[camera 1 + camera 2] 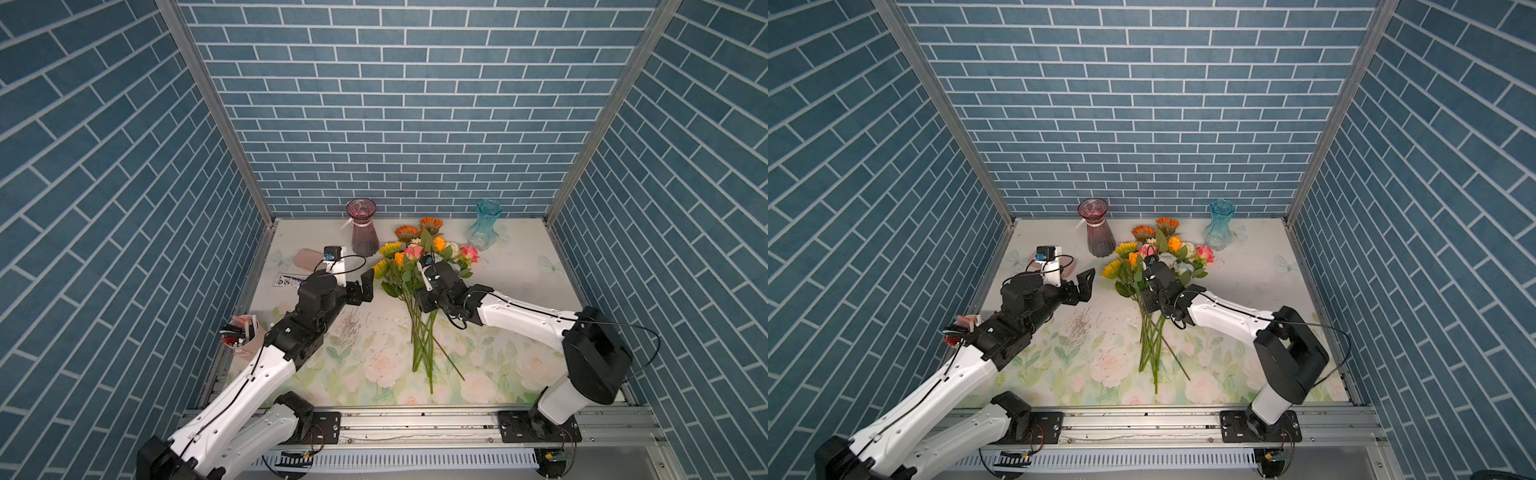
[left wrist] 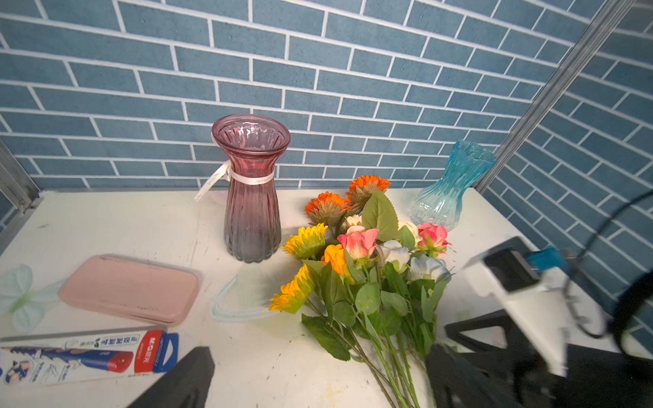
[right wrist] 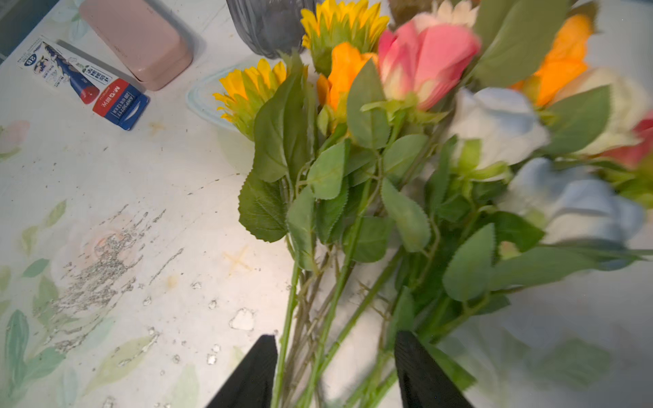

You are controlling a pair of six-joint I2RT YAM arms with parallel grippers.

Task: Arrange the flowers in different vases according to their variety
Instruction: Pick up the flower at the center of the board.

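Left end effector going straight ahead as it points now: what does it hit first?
Probably the bunch of flowers: the open left end effector points at its leafy near edge, by the nearer yellow sunflower. The purple vase stands off that line, farther back. Depth is unclear.

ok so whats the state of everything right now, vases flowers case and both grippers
purple vase: upright, empty
blue vase: upright, empty
flowers: lying in one bunch on the table, none in a vase
pink case: shut, flat on the table
left gripper: open, holding nothing
right gripper: jaws apart, astride the flower stems
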